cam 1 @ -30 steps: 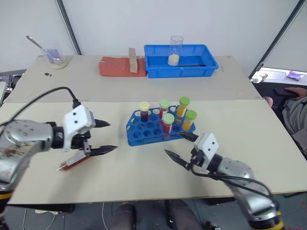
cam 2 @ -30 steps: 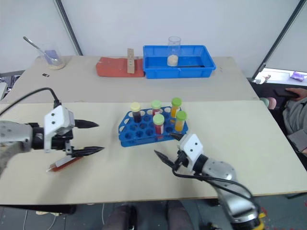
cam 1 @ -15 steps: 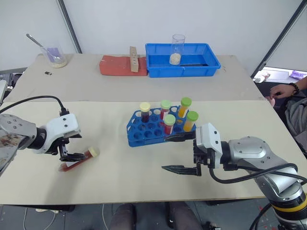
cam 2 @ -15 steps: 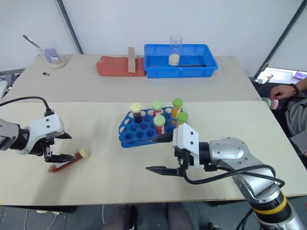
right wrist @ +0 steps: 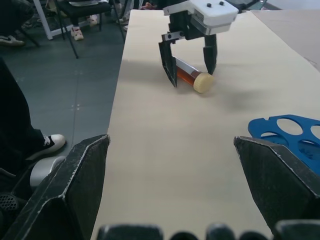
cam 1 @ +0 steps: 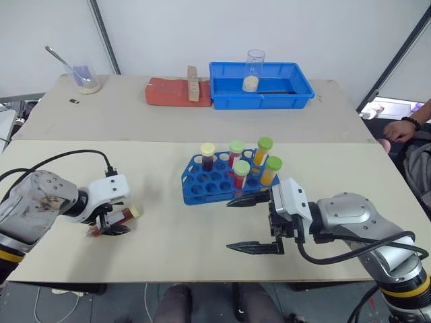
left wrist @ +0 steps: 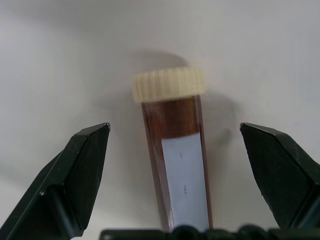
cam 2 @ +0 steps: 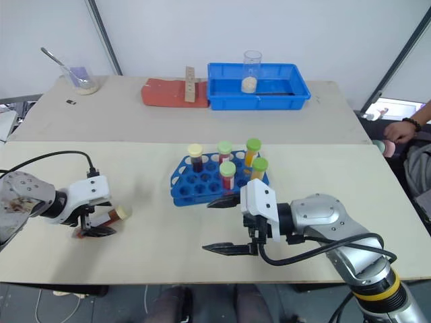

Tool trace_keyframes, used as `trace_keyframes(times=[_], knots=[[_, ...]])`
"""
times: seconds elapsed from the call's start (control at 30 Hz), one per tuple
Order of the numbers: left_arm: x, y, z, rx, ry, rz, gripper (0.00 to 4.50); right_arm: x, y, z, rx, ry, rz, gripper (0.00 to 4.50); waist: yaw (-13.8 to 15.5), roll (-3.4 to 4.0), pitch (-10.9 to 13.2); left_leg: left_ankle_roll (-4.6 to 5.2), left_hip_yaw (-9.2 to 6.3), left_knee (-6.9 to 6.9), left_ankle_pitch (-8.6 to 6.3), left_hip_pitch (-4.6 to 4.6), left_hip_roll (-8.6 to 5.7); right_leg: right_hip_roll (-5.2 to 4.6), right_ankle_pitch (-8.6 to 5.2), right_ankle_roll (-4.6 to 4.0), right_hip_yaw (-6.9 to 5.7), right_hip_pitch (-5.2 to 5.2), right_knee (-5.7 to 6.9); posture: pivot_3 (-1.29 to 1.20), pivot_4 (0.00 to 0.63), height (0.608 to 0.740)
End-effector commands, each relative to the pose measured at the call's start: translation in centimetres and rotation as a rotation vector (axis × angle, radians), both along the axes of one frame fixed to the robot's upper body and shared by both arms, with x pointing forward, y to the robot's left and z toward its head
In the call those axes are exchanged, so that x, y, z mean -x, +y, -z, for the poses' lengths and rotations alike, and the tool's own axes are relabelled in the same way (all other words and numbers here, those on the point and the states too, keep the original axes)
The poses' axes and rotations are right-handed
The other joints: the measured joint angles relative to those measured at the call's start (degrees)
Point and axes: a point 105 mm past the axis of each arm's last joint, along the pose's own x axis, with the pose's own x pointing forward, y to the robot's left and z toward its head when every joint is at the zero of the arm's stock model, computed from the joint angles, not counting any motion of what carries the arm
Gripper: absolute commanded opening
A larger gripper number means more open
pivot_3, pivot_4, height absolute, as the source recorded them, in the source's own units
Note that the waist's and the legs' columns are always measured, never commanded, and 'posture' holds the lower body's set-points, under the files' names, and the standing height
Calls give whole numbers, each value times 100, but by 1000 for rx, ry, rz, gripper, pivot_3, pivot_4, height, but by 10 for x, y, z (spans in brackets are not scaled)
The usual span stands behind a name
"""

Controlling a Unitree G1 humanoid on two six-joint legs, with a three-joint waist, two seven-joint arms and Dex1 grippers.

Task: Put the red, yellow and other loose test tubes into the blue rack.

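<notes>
left gripper (left wrist: 175, 150) is hanging wide open over the brown tube (left wrist: 176, 160) | tube is lying flat on the table, lengthwise between the fingers | right gripper (cam 1: 252, 223) is waiting open by the blue rack (cam 1: 202, 188)

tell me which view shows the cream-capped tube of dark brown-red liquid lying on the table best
The left wrist view: the cream-capped tube of dark brown-red liquid lies close up between the open left gripper fingers, cap and white label clear. The right wrist view shows it far off under that gripper; the eye views show it small and partly hidden.
</notes>
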Motion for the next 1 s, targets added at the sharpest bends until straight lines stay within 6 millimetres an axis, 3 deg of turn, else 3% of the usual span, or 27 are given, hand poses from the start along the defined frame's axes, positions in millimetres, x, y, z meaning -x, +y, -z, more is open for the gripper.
trace_keyframes(times=[0.03, 0.13, 0.33, 0.6, 0.7, 0.8, 1.0], knots=[[-5, -1, -3, -22, -8, 10, 4500, 1, 0, -12, -25, -28, -18, 4401, -2, 0, 0, 0, 0, 1, 0, 0, 0, 0, 0, 1, 0, 1, 0, 0, 150, 740], [-9, 1, 1, -46, 0, 16, 3678, -1, 2, -17, -43, -28, -10, 4435, -9, 0, 0, 0, 0, 3, 0, 1, 0, 0, 2, 2, 1, 2, 3, 0, 150, 740], [-8, 13, 4, -89, 29, 15, 1045, 0, 1, -23, -46, -13, -7, 4435, -10, 0, -1, 1, -2, 12, 0, 3, 1, 2, 2, 1, 1, 3, 12, 0, 150, 740], [-5, 13, 4, -77, 32, 36, 960, -1, 1, -25, -44, -12, 1, 4435, -39, 0, -1, 1, -1, 26, 0, 6, 3, 2, 5, 1, 1, 5, 23, 0, 150, 740], [-8, 1, -18, -4, -32, 98, 960, -2, -4, -25, -17, -20, 16, 4435, -27, 0, -1, 1, -2, 26, 0, 2, 4, 3, 5, 1, 1, 3, 22, 0, 150, 740], [-10, -24, -44, 165, -79, 160, 960, -4, -13, -26, 6, -22, 42, 4435, 6, -2, 0, 1, -3, 31, 0, -7, 3, 2, 7, 5, 0, 2, 14, 0, 150, 740], [-9, -106, -107, 725, -283, 325, 960, -7, -29, -31, 54, -25, 120, 4435, 106, -5, 1, 1, -7, 49, 0, -19, -8, -9, 21, 29, 4, 15, -2, 0, 150, 740]])
